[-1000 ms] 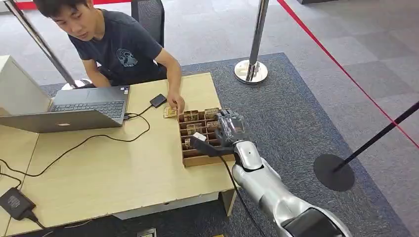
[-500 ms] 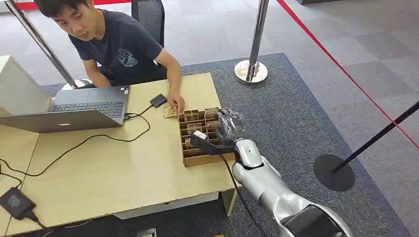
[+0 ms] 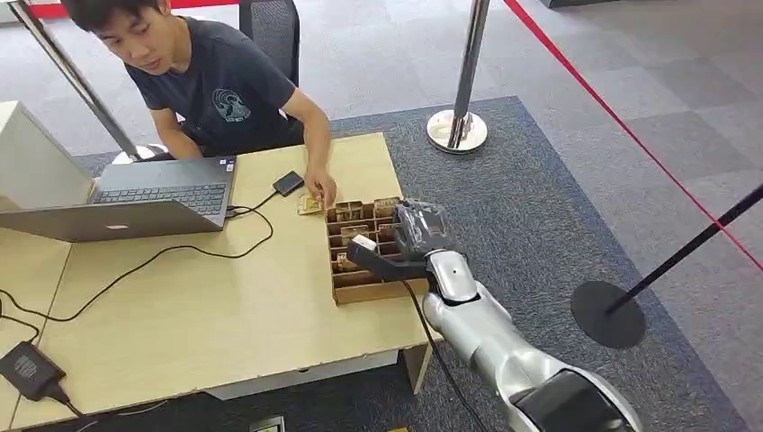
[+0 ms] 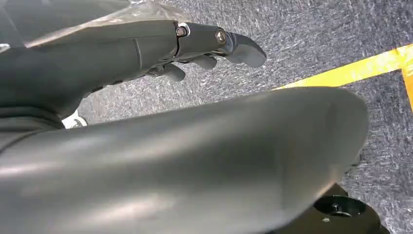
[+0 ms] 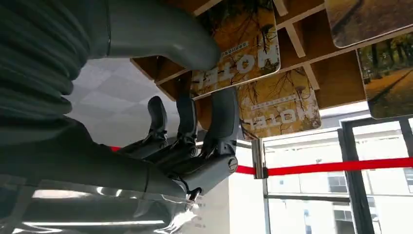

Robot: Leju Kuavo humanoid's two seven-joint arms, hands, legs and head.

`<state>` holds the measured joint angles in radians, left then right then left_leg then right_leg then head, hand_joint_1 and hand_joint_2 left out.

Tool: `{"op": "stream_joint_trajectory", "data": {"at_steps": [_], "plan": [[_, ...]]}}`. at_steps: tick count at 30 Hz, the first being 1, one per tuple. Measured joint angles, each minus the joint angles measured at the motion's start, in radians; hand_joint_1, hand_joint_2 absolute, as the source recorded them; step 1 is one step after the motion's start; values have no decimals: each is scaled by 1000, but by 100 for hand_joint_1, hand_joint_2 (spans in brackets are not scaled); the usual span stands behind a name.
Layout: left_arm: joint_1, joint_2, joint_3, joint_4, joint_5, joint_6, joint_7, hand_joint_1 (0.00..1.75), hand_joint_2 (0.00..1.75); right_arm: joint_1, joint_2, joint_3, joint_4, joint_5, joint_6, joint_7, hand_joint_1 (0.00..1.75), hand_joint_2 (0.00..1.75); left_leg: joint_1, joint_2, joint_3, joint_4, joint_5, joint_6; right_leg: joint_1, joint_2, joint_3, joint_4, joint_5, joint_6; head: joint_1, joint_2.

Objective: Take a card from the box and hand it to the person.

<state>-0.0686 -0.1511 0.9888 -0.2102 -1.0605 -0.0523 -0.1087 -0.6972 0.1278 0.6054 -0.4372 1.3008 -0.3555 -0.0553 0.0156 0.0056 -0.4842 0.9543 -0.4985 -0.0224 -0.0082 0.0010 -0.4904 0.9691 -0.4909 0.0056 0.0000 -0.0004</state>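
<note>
A wooden box [image 3: 360,290] with slots of upright cards stands near the table's right edge. My right hand [image 3: 409,236] is over its right half, fingers about level at the tops of the cards. In the right wrist view the hand [image 5: 195,146] pinches a yellow autumn-tree card [image 5: 243,48] between the thumb and the dark fingers, and the card is still in its slot. Another such card [image 5: 277,107] stands beside it. The person sits across the table with one hand [image 3: 321,191] on a card [image 3: 309,205] lying next to the box. My left hand [image 4: 160,48] hangs over grey carpet, holding nothing.
A laptop [image 3: 153,202] sits at the table's far left, with a small black device [image 3: 288,183] and a cable running across the tabletop. A power adapter [image 3: 27,369] lies at the near left corner. Stanchion bases [image 3: 456,130] [image 3: 607,313] stand on the carpet to the right.
My right hand has shifted slightly further over the box, and its thumb has come in closer to the slots. The person has stayed still.
</note>
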Motion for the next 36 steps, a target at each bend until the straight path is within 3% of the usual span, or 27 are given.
{"op": "stream_joint_trajectory", "data": {"at_steps": [8,11,12,13,36], "plan": [[0,0,3,0,2,0,2,0,0,-4,8,-1,12,5,-4,-7,124,175,0,0,0,0,0,0,0,0,0,0,0,-1,0,0],[0,0,7,0,2,0,2,0,0,-4,10,-1,15,5,-4,-7,141,175,0,0,0,0,0,0,0,0,0,0,0,-1,0,0],[0,0,8,0,2,0,2,0,0,-4,11,-1,16,6,-5,-7,168,175,0,0,0,0,0,0,0,0,0,0,0,-1,0,0],[0,0,8,0,2,0,2,0,0,-4,11,-1,16,7,-6,-8,173,175,0,0,0,0,0,0,0,0,0,0,0,-1,0,0],[0,0,24,0,0,0,-2,0,0,-3,18,-3,21,22,-23,-26,175,175,0,0,-2,0,0,0,0,0,-2,0,1,-1,0,0]]}}
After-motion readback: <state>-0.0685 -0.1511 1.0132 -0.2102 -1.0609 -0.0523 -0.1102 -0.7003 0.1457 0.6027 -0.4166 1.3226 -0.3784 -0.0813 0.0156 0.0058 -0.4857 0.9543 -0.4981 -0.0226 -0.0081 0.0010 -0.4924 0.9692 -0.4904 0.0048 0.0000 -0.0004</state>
